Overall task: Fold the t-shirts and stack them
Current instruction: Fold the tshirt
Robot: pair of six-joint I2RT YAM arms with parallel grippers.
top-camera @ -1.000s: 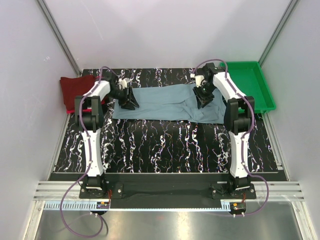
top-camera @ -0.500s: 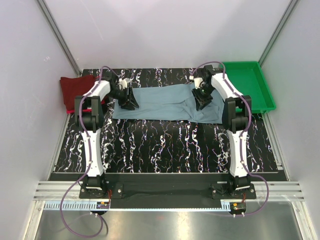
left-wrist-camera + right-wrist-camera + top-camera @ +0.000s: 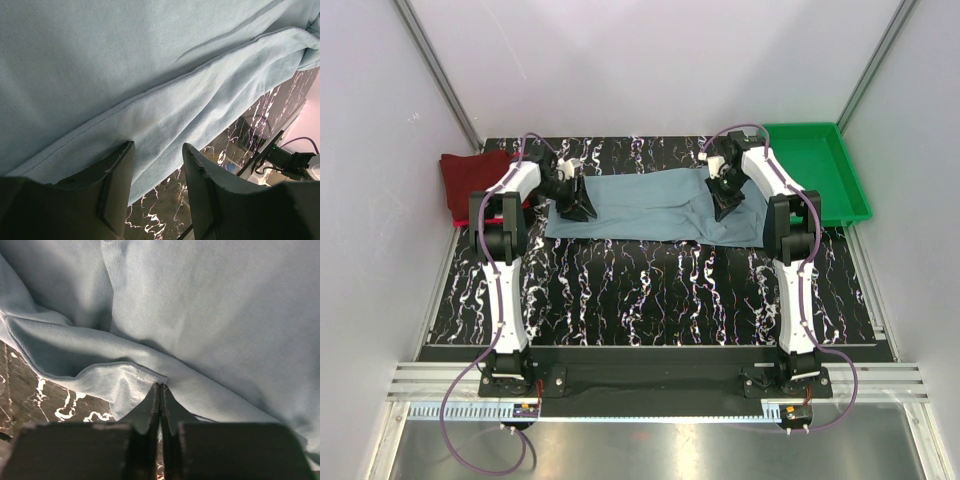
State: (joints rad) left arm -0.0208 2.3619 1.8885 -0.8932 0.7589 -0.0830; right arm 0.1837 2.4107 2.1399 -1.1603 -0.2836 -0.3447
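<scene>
**Right fingers [image 3: 156, 405] closed on the shirt [image 3: 650, 205]**

Closing was the one real change. Those fingers, parted a second before, had come together, and the right arm had edged slightly toward the far side of the table [image 3: 650, 290]. The wrist view showed them pressed tip to tip at a folded edge of the grey-blue cloth. The hem puckered just ahead of the tips, so a pinch of it looked caught between them.

The left fingers [image 3: 580, 208] had not shifted. They stood apart, straddling the shirt's edge at its left end, with nothing clamped.

The shirt lay spread along the far part of the table, not yet folded. A maroon shirt [image 3: 470, 180] sat folded at the far left edge, well apart from the right arm.

Judged from this, the right end was ready to lift for a fold, while the left end had yet to be gripped. Raising one end alone would likely drag the cloth askew.
</scene>
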